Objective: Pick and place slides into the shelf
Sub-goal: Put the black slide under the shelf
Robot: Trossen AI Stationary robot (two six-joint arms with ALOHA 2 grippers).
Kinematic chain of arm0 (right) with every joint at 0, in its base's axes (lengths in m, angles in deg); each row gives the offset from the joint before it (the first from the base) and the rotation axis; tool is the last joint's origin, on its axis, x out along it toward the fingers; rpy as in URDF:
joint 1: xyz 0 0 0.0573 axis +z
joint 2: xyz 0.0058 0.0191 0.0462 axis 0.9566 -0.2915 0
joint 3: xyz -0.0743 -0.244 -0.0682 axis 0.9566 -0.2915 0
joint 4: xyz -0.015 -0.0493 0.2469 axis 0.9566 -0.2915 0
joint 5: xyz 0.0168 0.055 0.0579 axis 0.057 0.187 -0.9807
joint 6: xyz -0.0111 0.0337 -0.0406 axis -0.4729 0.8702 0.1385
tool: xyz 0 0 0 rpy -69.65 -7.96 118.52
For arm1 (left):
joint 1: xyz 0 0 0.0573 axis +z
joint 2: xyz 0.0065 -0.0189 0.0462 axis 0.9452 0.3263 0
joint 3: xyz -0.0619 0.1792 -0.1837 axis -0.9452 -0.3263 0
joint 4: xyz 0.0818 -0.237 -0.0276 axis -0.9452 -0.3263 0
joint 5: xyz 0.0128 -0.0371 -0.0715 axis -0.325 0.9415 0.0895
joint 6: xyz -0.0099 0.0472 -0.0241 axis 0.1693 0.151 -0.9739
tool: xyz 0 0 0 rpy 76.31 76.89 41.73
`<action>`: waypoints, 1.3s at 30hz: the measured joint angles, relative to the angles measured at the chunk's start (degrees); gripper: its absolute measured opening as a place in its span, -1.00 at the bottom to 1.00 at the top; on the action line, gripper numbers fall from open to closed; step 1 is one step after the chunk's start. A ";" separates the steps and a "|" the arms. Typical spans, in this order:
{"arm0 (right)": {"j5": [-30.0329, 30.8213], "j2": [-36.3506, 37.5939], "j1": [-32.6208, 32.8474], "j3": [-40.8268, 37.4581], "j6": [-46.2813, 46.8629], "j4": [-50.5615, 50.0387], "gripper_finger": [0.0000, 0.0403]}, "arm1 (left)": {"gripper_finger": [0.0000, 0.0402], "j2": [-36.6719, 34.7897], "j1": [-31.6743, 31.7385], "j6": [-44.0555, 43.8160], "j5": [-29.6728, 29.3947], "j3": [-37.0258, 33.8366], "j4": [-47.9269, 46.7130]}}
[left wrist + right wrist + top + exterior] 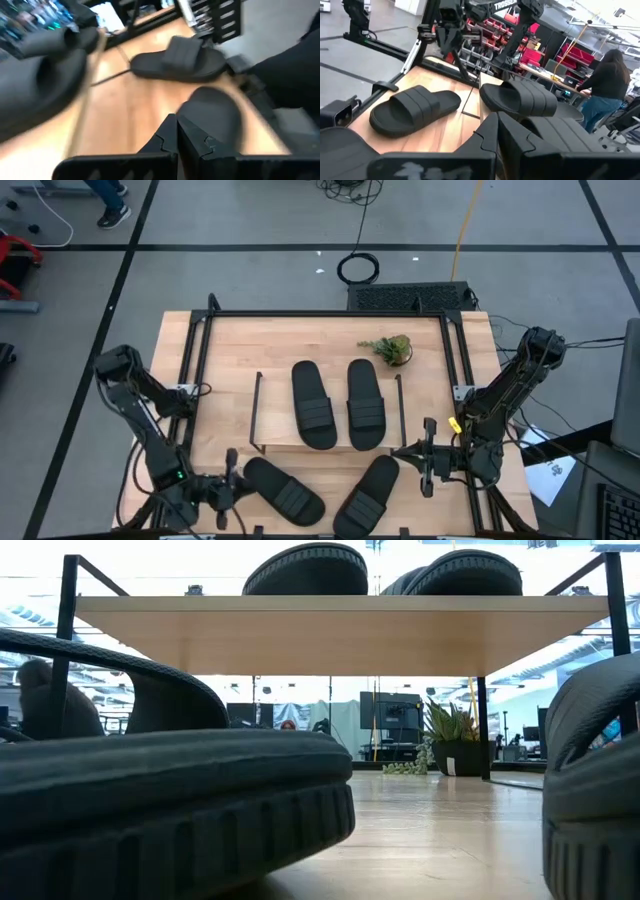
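I read "TROSSEN" in white on the far arm. Two black ribbed-strap rubber slides point(338, 404) lie side by side on the light wooden shelf point(275, 350) with thin black wire frames; two more point(284, 488) lie on the table in front. My left gripper point(232, 480) and right gripper point(428, 457) are both pinched closed, empty.

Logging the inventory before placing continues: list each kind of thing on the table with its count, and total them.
Slides: 4, with two on the shelf at and, two on the table at and
Shelf: 1
Potted plant: 1
Total: 6
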 joint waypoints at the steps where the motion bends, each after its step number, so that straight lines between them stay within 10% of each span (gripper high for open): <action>1: 0.00 0.00 0.00 0.00 -0.43 -0.14 -0.99 | -1.00 0.88 0.36 -0.75 1.59 0.95 0.18; 18: -0.15 0.74 0.00 0.00 -4.47 4.07 -0.99 | -0.89 23.06 2.66 -10.84 -2.33 27.44 -18.84; 32: -0.25 1.39 0.02 0.00 1.70 6.13 -0.99 | 0.42 30.44 5.01 -20.57 10.15 36.74 -20.19; 39: -3.22 1.40 0.02 0.00 1.59 6.51 -0.99 | 0.60 34.91 5.47 -22.85 11.75 36.61 -27.49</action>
